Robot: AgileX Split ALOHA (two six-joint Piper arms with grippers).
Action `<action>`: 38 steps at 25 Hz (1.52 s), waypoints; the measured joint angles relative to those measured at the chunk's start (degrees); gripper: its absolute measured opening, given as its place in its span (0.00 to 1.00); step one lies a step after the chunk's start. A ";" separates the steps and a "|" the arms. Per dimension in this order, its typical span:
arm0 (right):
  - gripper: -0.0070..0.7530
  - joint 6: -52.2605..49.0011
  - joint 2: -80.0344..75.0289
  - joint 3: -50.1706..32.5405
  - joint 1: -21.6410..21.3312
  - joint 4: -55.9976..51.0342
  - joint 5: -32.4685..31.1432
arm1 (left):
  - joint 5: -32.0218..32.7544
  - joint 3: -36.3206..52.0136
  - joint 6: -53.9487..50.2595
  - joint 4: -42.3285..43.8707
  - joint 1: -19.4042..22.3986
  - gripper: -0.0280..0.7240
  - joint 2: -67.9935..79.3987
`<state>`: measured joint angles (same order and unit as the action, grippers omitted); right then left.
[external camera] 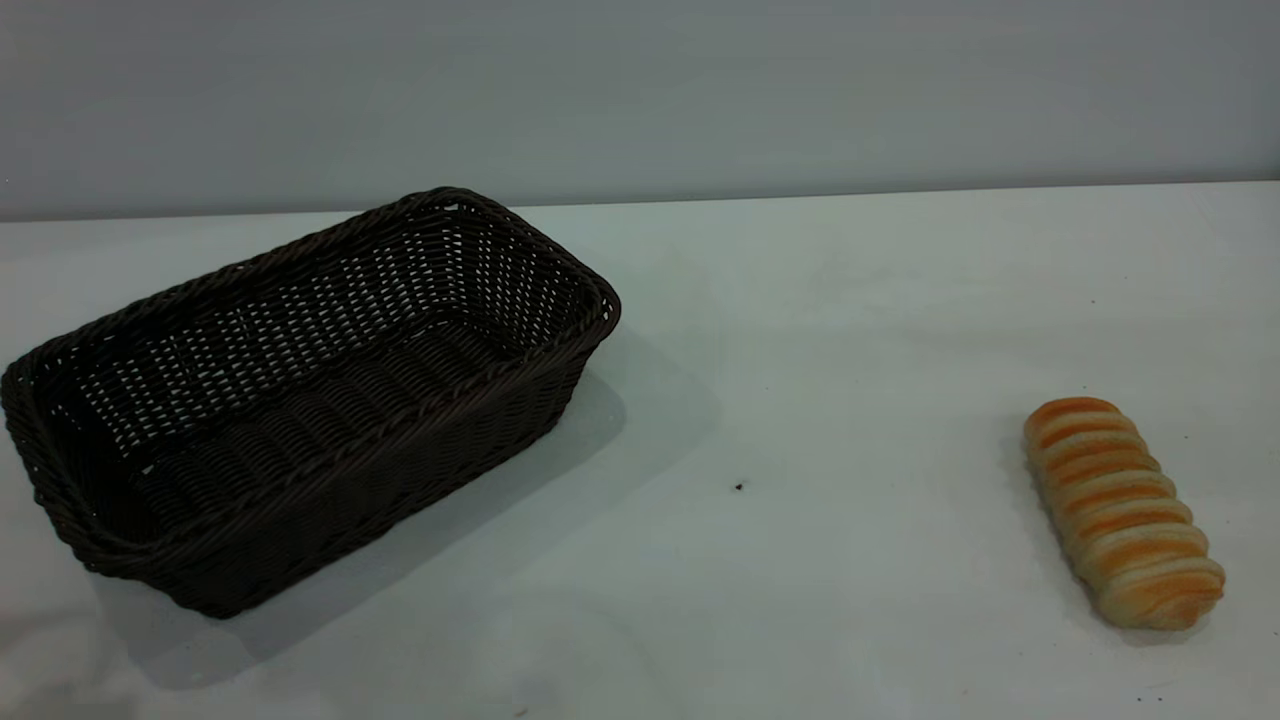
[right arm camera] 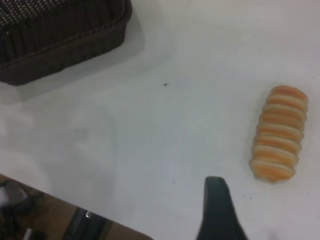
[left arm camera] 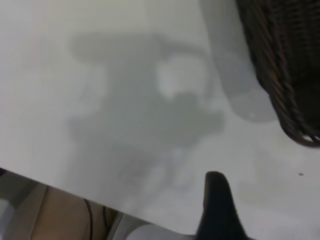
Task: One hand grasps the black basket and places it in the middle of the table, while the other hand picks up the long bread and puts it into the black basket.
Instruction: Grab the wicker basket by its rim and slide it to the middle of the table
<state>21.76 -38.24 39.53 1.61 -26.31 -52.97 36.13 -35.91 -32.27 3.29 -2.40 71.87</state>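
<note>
The big dark brown-black woven wicker basket (external camera: 300, 400) sits on the left side of the wide plain white table (external camera: 800, 350). It is turned at a slant, with one short end toward the back wall and the other toward the near left edge. There is nothing inside it. Its grey shadow falls on the table beside it.

The small long bread (external camera: 1122, 510), pale cream with orange-brown stripes across it, lies flat on the right side of the table, well apart from the basket. A tiny dark speck (external camera: 739, 486) sits on the white top between the two.

In the left wrist view, one black finger (left arm camera: 217, 210) of the left gripper shows above the bare table, near a corner of the basket (left arm camera: 285, 70). It touches nothing. I cannot tell if it is open or closed.

In the right wrist view, one black finger (right arm camera: 217, 212) of the right gripper shows near the bread (right arm camera: 278, 133), not touching it. I cannot tell its state either.
</note>
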 joint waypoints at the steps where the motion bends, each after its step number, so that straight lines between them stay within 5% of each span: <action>1: 0.66 0.00 0.00 0.00 0.00 -0.02 0.05 | -0.40 -1.00 0.05 0.12 0.00 0.78 2.72; 14: 0.66 0.06 0.00 0.00 0.00 -0.07 0.18 | -1.60 -17.38 2.98 -2.59 0.00 0.78 27.98; 22: 0.66 0.17 0.00 0.00 0.00 -0.07 0.25 | -4.20 -18.28 3.38 -3.93 0.00 0.78 37.19; 32: 0.66 0.00 0.00 0.00 0.00 -0.01 0.19 | -15.30 -18.41 2.91 -8.10 0.00 0.78 47.35; 35: 0.66 0.00 0.00 0.00 0.00 0.04 0.14 | -15.41 -18.77 2.60 -8.57 0.12 0.72 47.86; 38: 0.66 -0.12 0.00 0.00 0.00 0.03 0.14 | -16.96 -18.88 1.76 -9.63 0.38 0.51 47.91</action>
<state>21.63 -38.24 39.53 1.61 -26.28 -52.83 19.17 -54.79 -30.51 -6.34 -2.03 119.79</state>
